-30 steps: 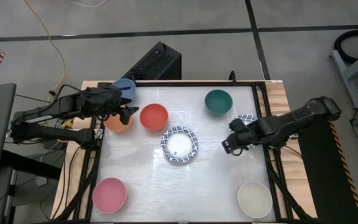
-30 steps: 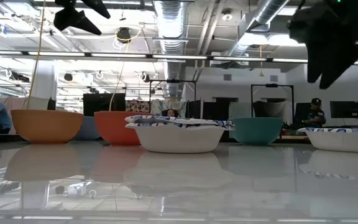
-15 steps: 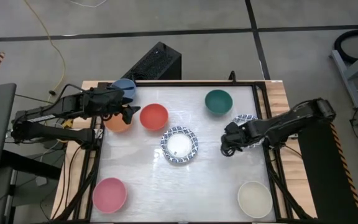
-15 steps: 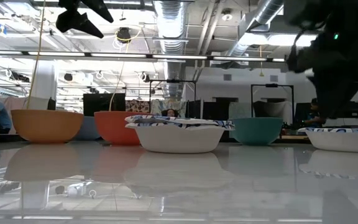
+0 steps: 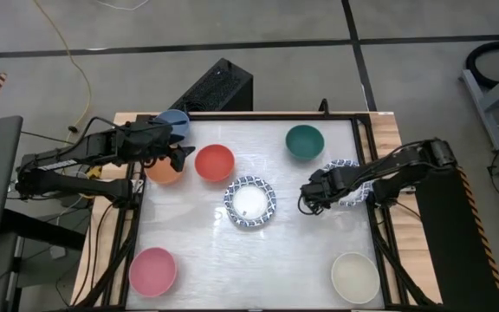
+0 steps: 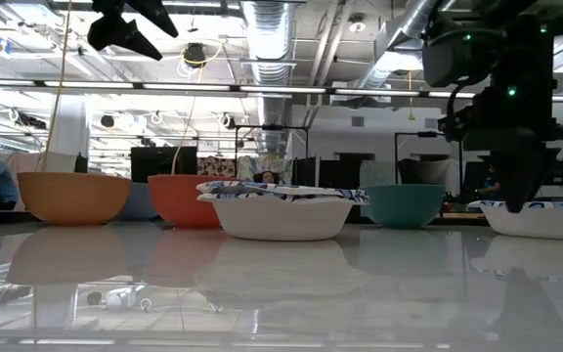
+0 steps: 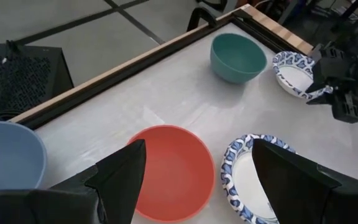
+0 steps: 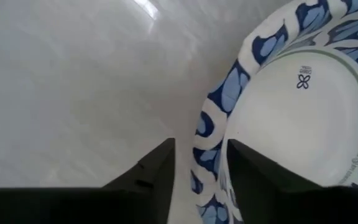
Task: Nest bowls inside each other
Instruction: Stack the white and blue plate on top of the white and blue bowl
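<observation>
- High view: the right gripper [image 5: 312, 198] stood at the left edge of a blue-rimmed bowl [image 5: 346, 168] lying at the right side of the bench [image 5: 206, 234]. That bowl lay directly rightward of the jaws, and the right arm was plainly the nearer. A second blue-patterned bowl [image 5: 250, 201] sat mid-bench to the left, the likely nest.
- The left gripper [image 5: 173, 154] waited over the far left, between the orange bowl [image 5: 163, 172] and the red bowl [image 5: 214, 162], with a blue bowl [image 5: 174, 120] behind. The green bowl [image 5: 304, 140] sat far right; pink [image 5: 152, 269] and cream [image 5: 355, 276] sat at the near corners.
- Low view: the right gripper pointed straight down, its tip at rim level of the patterned bowl.
- Left wrist view: its jaws were spread wide and empty above the red bowl.
- Right wrist view: the jaws straddled the bowl's rim, one finger [image 8: 148, 168] outside, one inside, parted and not yet pinching as far as could be judged. The bowl was white, shallow and round, so no long axis applied.
</observation>
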`<control>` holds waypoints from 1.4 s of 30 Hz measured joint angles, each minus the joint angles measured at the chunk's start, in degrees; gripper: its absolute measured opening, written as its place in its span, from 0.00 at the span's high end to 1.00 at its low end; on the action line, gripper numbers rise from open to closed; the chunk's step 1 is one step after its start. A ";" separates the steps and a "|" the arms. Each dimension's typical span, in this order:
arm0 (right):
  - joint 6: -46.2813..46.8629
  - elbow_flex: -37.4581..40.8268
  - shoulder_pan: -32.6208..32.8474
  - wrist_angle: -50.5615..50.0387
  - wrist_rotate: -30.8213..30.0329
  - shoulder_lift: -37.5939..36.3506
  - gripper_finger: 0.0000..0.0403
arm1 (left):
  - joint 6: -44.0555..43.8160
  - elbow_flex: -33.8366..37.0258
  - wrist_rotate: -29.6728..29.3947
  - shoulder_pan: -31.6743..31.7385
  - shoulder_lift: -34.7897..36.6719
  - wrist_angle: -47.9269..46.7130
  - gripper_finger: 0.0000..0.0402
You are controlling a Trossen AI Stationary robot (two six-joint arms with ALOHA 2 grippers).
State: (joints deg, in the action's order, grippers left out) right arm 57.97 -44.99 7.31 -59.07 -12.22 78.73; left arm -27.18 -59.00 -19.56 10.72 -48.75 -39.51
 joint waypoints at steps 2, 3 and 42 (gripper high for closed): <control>0.01 -0.19 0.00 -0.18 0.17 -0.18 0.67 | 0.02 0.00 -0.34 0.00 0.00 0.00 0.29; 0.00 -0.48 0.00 -0.37 0.40 -0.27 0.71 | 0.02 0.00 -0.45 0.00 0.00 -0.01 0.29; -93.19 -32.11 8.24 9.22 -12.39 8.35 0.99 | 1.09 0.02 -0.78 -0.02 0.02 -0.02 0.29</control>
State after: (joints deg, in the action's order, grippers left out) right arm -35.22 -77.10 15.54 -49.84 -24.60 87.07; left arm -26.09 -58.98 -20.34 10.70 -48.73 -39.53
